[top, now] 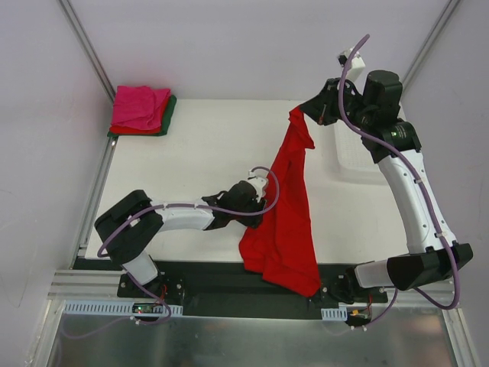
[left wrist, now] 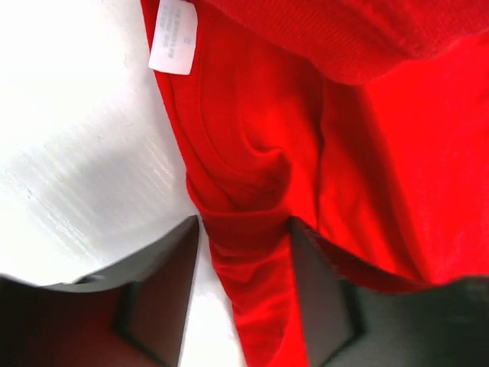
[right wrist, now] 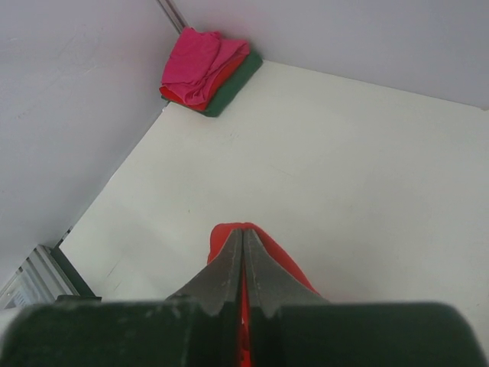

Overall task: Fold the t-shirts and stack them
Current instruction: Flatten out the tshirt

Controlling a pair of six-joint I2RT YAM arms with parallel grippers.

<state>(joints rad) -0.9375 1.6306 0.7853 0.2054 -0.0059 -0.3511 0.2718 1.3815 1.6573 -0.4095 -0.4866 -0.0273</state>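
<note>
The large bright red t-shirt hangs stretched from the back right down to the table's near edge, its lower part bunched there. My right gripper is raised and shut on the shirt's top corner; in the right wrist view red cloth pokes out around the closed fingertips. My left gripper sits low at the shirt's left edge. In the left wrist view its jaws straddle the red collar band, still apart, with bare table showing beside the left finger. A white label shows inside the neckline.
A folded stack of magenta pink, red and dark green t-shirts lies in the far left corner of the white table, also seen as the stack in the right wrist view. A white lattice basket stands at the right under the right arm.
</note>
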